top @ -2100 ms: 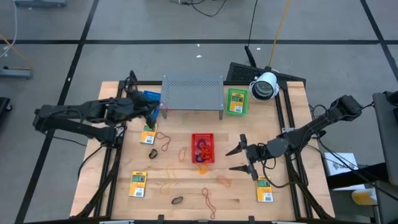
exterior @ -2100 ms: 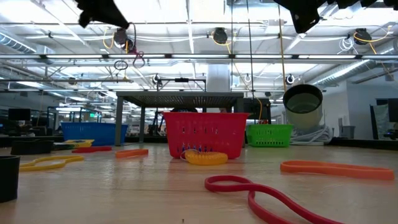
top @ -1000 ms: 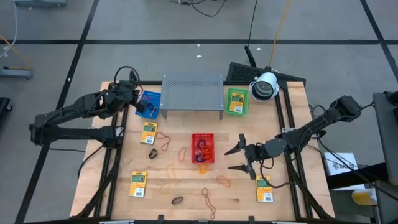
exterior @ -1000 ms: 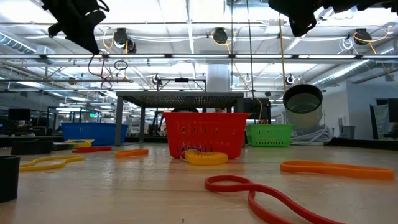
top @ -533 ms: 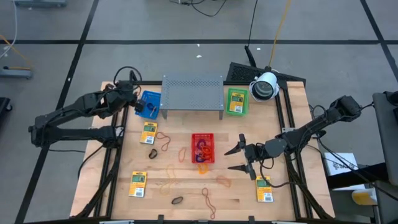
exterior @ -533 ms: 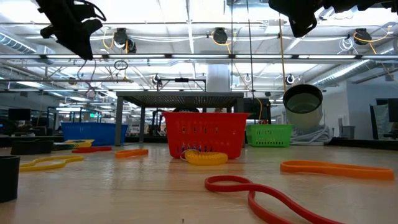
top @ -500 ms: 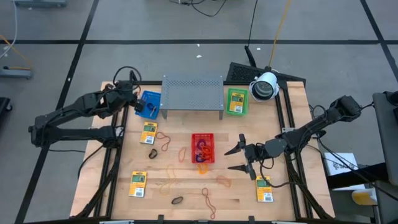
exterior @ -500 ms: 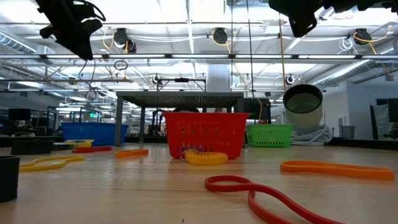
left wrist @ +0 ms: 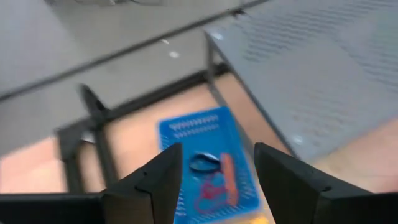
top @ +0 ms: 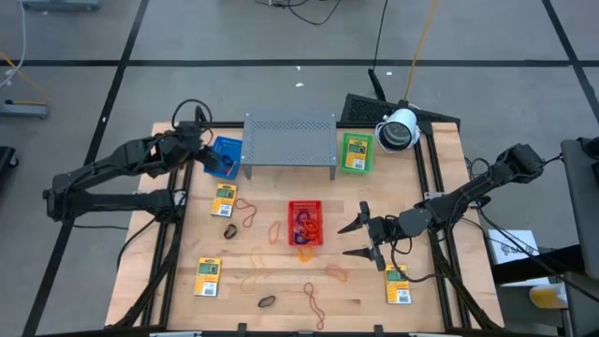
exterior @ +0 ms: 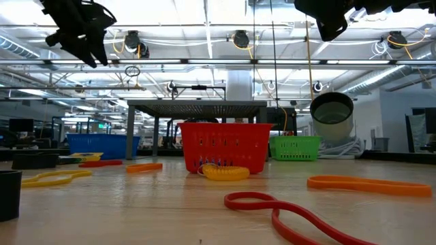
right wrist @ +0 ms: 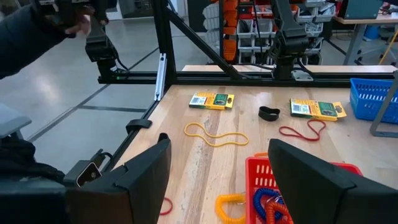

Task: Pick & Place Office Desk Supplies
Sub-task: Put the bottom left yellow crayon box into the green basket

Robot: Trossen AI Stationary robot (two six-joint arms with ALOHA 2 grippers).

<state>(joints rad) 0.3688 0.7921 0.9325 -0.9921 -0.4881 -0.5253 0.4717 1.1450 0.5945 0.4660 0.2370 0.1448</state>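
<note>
- Over the far-left corner of the worktop, I have the left tool hanging above the blue basket, its fingers spread apart with nothing between them.
- Through the left wrist camera I look down past the two dark fingers into that blue basket, where a dark band, an orange band and a reddish loop lie on its floor.
- Just beside the blue basket stands the grey perforated rack, and past that the green basket.
- My right tool waits above the worktop to the right of the red basket, fingers wide apart and empty.
- Inside the red basket I see blue and red bands, with a yellow-orange band lying at its near edge.
- Four yellow-and-green packets lie flat on the worktop: one near the blue basket, one at the near left, one just below the right tool, and one in the green basket.
- Loose bands are scattered across the near half: a red loop, a black one, a tan one and an orange one.
</note>
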